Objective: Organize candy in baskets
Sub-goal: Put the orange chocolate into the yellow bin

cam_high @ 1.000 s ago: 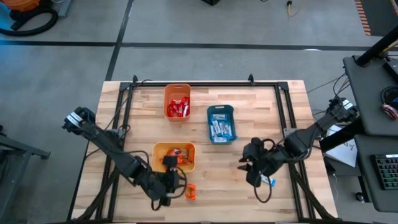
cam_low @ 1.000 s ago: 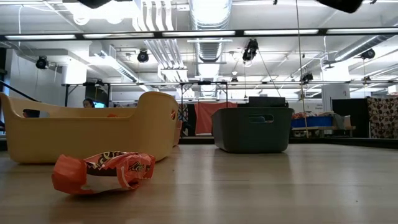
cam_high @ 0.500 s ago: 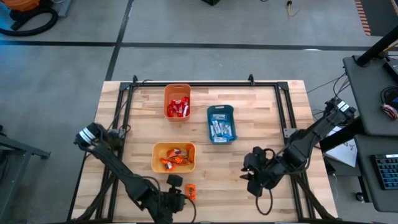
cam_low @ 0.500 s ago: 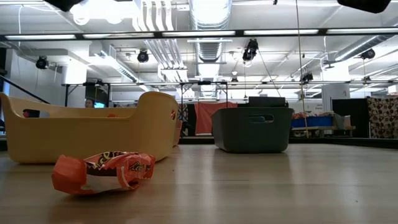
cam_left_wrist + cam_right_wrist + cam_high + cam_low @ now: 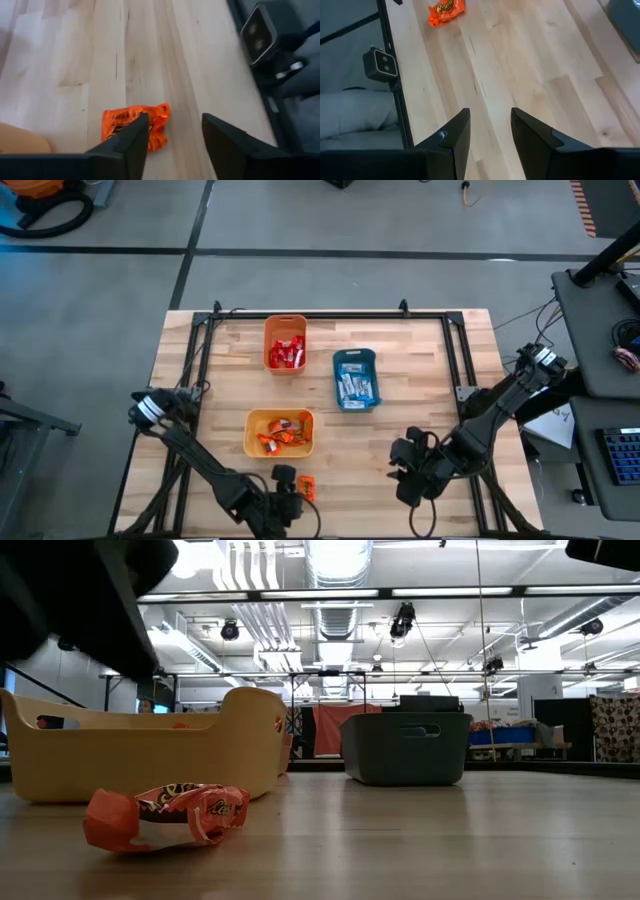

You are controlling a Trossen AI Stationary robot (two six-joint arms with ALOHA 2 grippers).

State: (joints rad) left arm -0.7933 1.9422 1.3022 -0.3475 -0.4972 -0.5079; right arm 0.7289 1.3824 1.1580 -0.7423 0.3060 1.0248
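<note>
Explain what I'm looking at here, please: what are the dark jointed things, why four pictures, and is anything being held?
They are two robot arms at a wooden table, each ending in a two-finger gripper. One picture looks straight down, one sits at table height, and two come from cameras on the wrists.

On the table stand three baskets: an orange basket of red candy, a blue basket of light blue candy, and a yellow basket of orange candy. One orange candy lies loose on the wood near the front edge.

The left gripper hangs open just over that candy. The right gripper is open over bare wood. Neither holds anything.
</note>
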